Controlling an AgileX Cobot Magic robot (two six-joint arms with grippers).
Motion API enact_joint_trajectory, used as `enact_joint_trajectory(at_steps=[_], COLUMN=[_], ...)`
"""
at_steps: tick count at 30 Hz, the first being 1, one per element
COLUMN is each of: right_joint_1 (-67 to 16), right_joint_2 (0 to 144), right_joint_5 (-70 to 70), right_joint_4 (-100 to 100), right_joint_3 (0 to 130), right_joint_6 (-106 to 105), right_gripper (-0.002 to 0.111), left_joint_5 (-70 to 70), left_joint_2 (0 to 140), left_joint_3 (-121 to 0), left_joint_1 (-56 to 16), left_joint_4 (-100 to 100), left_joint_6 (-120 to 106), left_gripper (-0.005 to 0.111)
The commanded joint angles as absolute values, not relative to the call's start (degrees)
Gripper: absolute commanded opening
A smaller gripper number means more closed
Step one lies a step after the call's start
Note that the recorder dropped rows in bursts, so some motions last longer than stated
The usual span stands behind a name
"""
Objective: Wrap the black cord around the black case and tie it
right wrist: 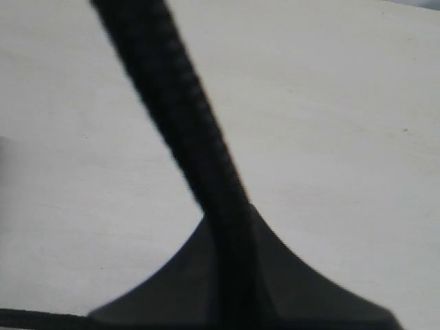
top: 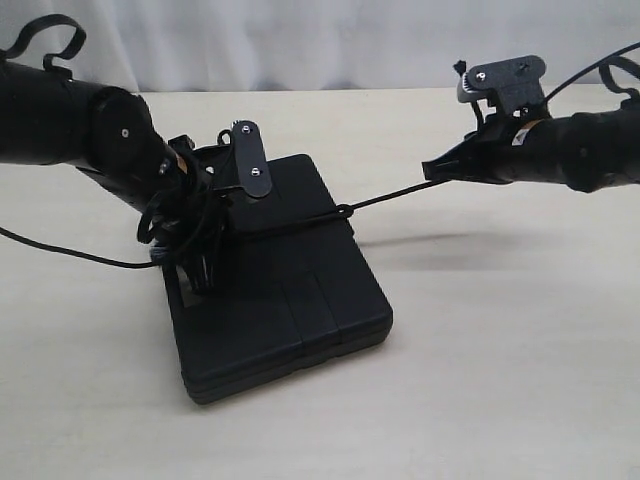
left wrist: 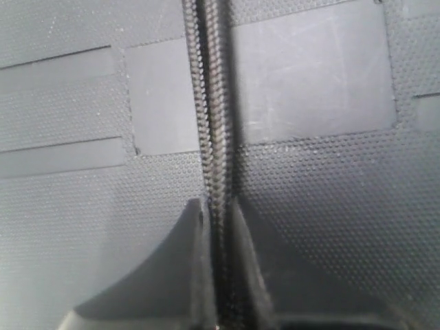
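At the left, the left end effector point(top: 203, 262) is closed narrowly on the black cord point(top: 390, 198). In the left wrist view the cord is pinched between its fingers point(left wrist: 172, 275) and runs straight out ahead of them as what looks like two strands laid side by side. The black case point(top: 290, 310) lies directly beneath this end effector on the tabletop point(top: 500, 380), with its dimpled lid just under the fingertips. From there the cord is carried across the lid toward the right end effector point(top: 434, 168). A small knot or crossing point(top: 343, 211) is seen at the case edge nearest that end effector. Beyond it the cord is stretched taut through the air, clear of the tabletop, into the right end effector, which is clamped fully on it.

The cord is judged to be light, limp and braided. A sure grip is offered by its rough weave, but its shape is held only while tension is kept from both ends. It is best taken close to the crossing, where slack is shortest. The case is judged rigid and fairly heavy, with a matte textured surface against which the cord should bite. It may nevertheless be dragged or tipped if the pull is made too hard from one side only.
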State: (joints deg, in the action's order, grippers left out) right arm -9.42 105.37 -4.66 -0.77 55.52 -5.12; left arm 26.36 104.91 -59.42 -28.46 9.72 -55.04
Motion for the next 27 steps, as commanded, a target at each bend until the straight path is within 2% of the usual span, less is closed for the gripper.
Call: enact_joint_trajectory(at_steps=[1, 10, 12, 15, 17, 22, 24, 27], right_joint_1=[-6.5, -6.5, -6.5, -6.5, -6.5, -6.5, -6.5, -6.5], right_joint_2=[108.1, 112.2, 112.2, 112.2, 112.2, 112.2, 112.1, 112.0], right_joint_5=[-5.7, -7.4, -7.4, -7.4, -7.4, -7.6, -7.6, -7.3], right_joint_4=[-2.5, -2.5, -2.5, -2.5, -2.5, -2.5, -2.5, -2.5], right_joint_3=[55.8, 55.9, 55.9, 55.9, 55.9, 55.9, 55.9, 55.9], right_joint_6=[-5.1, -5.1, -5.1, -5.1, -5.1, -5.1, -5.1, -5.1], right_gripper=[0.004, 0.004, 0.004, 0.004, 0.004, 0.004, 0.004, 0.004], left_joint_5=[32.0, 28.2, 29.2, 30.4, 32.0, 28.1, 28.2, 29.8], left_joint_2=[104.7, 104.7, 104.7, 104.0, 102.2, 95.8, 96.6, 100.4], left_joint_3=[-58.5, -58.5, -59.2, -59.5, -59.5, -59.5, -59.5, -59.5], left_joint_1=[-27.9, -27.9, -27.9, -27.9, -27.9, -28.0, -28.0, -28.0], left_joint_4=[8.2, 8.2, 10.0, 10.3, 10.3, 20.2, 30.2, 34.4], left_joint_6=[-53.9, -50.5, -50.5, -50.5, -50.5, -51.1, -58.8, -70.3], left_gripper=[0.000, 0.000, 0.010, 0.036, 0.047, 0.049, 0.049, 0.049])
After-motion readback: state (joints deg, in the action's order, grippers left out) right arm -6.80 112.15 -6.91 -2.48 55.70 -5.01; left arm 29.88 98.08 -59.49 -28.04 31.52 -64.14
